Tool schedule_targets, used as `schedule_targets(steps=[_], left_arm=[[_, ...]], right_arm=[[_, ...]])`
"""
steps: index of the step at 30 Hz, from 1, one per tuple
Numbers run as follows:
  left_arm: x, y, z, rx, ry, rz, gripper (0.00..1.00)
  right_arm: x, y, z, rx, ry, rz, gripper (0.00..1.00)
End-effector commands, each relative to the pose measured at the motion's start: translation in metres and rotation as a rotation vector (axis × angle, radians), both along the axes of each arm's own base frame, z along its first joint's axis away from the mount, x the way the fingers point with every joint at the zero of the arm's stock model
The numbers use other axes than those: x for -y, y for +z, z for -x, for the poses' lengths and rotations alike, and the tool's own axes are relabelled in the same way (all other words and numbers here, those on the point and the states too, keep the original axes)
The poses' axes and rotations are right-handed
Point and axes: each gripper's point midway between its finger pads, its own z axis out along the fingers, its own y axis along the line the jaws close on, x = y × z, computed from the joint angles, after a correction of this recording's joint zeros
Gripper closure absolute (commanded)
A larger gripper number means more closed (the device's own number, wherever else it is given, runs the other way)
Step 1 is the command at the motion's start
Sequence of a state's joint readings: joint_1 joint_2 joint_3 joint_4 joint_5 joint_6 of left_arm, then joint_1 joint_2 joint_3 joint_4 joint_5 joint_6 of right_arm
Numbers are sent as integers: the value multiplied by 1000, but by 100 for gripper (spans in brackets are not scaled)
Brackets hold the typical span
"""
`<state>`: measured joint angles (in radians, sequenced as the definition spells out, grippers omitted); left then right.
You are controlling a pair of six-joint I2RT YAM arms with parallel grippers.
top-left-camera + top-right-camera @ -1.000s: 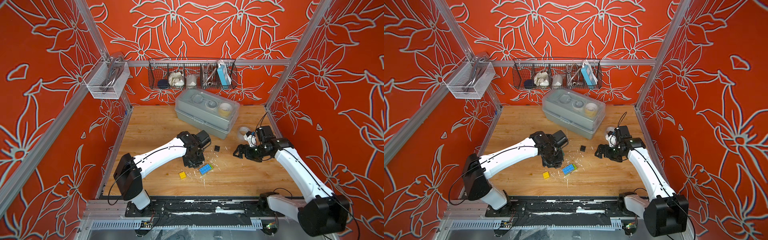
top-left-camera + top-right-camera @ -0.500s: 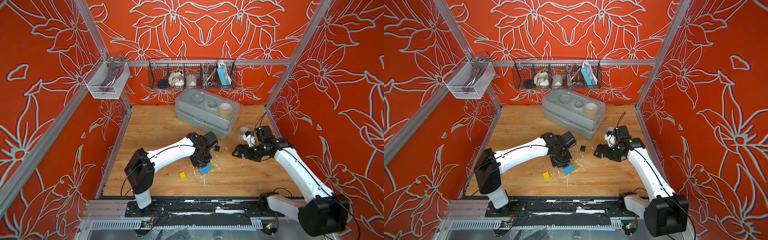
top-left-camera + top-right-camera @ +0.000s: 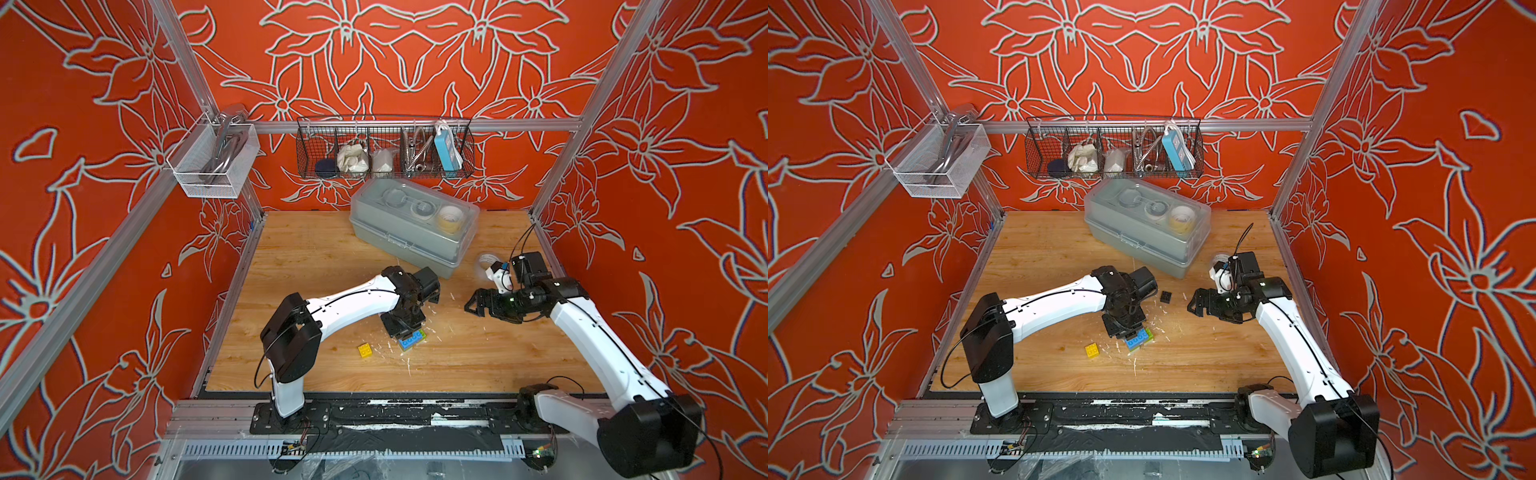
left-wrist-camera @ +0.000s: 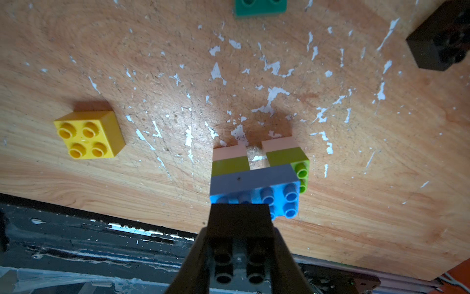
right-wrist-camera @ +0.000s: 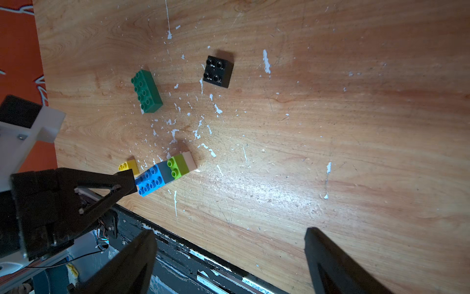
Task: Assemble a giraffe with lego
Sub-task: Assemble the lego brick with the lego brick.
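A part-built giraffe [image 4: 254,183] stands near the table's front: a long blue brick [image 5: 150,180] on two lime-and-white legs, seen in both top views [image 3: 412,340] [image 3: 1138,340]. My left gripper [image 4: 239,244] is shut on a square black brick [image 4: 239,221], held just above the blue brick's end [image 3: 405,328]. Loose lego lies around it: a yellow square brick [image 4: 89,135], a long dark green brick [image 5: 146,91] and a second black square brick [image 5: 218,71]. My right gripper [image 5: 229,234] hangs open and empty to the right [image 3: 473,305].
A grey lidded box [image 3: 411,232] stands at the back middle, close behind the left wrist. A wire basket [image 3: 384,149] and a white mesh basket [image 3: 212,162] hang on the walls. White flecks litter the wooden table [image 3: 478,357]. A clear tape roll [image 3: 485,261] lies by the right arm.
My left arm has swung right and forward with the black brick, ending over the blue brick. The right arm has barely moved.
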<state>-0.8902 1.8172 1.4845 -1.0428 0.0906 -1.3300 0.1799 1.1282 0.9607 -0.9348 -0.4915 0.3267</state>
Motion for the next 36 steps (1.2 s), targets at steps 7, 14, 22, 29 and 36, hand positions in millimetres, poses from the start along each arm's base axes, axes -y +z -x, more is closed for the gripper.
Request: schedule_targets(steps=[7,14,22,29,36], left_arm=[[0,-6,9,-43,-8,-32,77],[7,-12,7,-57,-15,-25,77],[6,-18,14,-94,-9,-26,77],[6,-22,19,-117,-15,-30,77],[4,-28,16,-125,-26,-75,76]], right_arm=[[-2,-2,4,-9,9,-4,4],[-2,-2,3,-11,13,-3,4],[-1,-3,2,-13,9,3,4],[-1,-4,0,-12,7,8,5],[-1,-4,0,-10,7,9,4]])
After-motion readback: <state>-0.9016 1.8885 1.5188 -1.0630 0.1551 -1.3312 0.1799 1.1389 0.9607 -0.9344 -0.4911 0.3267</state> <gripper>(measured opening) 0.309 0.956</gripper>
